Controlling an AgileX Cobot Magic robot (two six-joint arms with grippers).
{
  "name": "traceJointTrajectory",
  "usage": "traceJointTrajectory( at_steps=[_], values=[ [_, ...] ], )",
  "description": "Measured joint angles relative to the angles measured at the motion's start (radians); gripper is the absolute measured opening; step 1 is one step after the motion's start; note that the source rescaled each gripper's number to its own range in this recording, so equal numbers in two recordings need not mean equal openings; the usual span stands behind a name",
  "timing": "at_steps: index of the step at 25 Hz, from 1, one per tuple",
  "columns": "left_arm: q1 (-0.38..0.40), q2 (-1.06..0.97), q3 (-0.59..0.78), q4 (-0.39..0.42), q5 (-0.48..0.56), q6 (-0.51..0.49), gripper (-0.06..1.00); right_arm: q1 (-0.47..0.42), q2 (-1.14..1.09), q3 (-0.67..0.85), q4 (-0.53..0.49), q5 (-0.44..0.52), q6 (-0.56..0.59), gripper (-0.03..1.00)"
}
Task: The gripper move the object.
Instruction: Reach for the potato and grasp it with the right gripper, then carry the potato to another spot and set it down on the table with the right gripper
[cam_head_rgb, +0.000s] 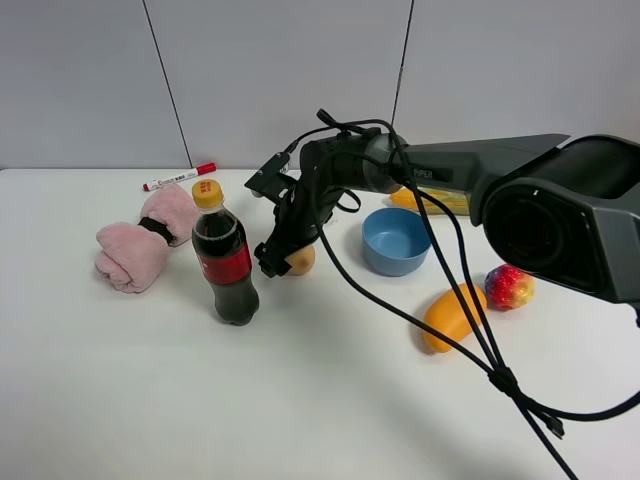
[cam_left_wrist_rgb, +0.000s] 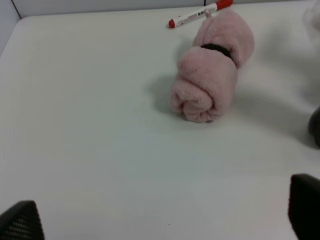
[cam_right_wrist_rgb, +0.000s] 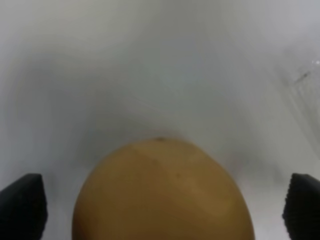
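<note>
The object, a small tan potato-like ball (cam_head_rgb: 301, 260), lies on the white table between the cola bottle and the blue bowl. My right gripper (cam_head_rgb: 279, 257) has reached across from the right and hangs down right at the ball. In the right wrist view the ball (cam_right_wrist_rgb: 162, 195) fills the space between the two dark fingertips (cam_right_wrist_rgb: 22, 205), which stand wide apart and clear of its sides, so the right gripper (cam_right_wrist_rgb: 162, 210) is open around it. My left gripper (cam_left_wrist_rgb: 162, 215) is open and empty above bare table, and is out of the exterior view.
A cola bottle (cam_head_rgb: 225, 255) stands just left of the ball. A rolled pink towel (cam_head_rgb: 145, 240) (cam_left_wrist_rgb: 210, 85) and a red marker (cam_head_rgb: 180, 178) (cam_left_wrist_rgb: 200, 12) lie at the left. A blue bowl (cam_head_rgb: 396, 240), an orange mango (cam_head_rgb: 452, 317), a red-yellow fruit (cam_head_rgb: 509, 286) and a yellow item (cam_head_rgb: 445, 202) lie at the right.
</note>
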Motion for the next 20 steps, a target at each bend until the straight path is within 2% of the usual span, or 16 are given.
traceJointTrajectory(
  at_steps=[4,5,6,10,14,20],
  values=[
    [0.000,0.000,0.000,0.000,0.000,0.000,1.00,0.000,0.002,0.000,0.000,0.004,-0.001,0.48],
    [0.000,0.000,0.000,0.000,0.000,0.000,1.00,0.000,0.002,0.000,0.000,0.004,-0.001,0.48],
    [0.000,0.000,0.000,0.000,0.000,0.000,1.00,0.000,0.002,0.000,0.000,0.008,-0.001,0.38],
    [0.000,0.000,0.000,0.000,0.000,0.000,1.00,0.001,0.002,-0.001,0.000,0.014,-0.001,0.10],
    [0.000,0.000,0.000,0.000,0.000,0.000,1.00,0.001,-0.001,-0.001,0.000,0.014,-0.001,0.02],
    [0.000,0.000,0.000,0.000,0.000,0.000,1.00,0.001,-0.069,-0.003,-0.002,0.087,0.001,0.00]
  ],
)
